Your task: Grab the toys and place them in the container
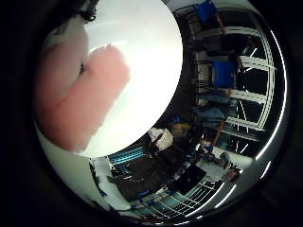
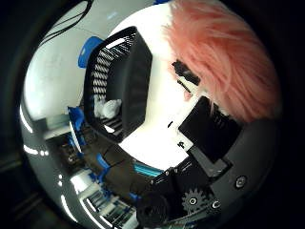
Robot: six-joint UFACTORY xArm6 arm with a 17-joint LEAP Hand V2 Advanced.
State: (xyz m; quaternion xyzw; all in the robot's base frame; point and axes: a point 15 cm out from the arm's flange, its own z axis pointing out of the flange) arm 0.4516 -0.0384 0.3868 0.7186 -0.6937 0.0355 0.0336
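Observation:
A fuzzy pink plush toy [image 1: 80, 95] fills much of the right little finger side palm view, close to the palm, with the white table [image 1: 142, 38] behind it. In the right thumb side palm view the same toy [image 2: 224, 52] lies against my hand [image 2: 205, 134], whose black fingers [image 2: 188, 74] curl onto its fur. A black slatted container [image 2: 133, 76] stands on the table beside the hand, with a white object [image 2: 112, 110] inside it.
A blue round piece [image 2: 91, 48] shows behind the container's wall. Past the table's edge are blue and white frames and room clutter [image 1: 222, 76].

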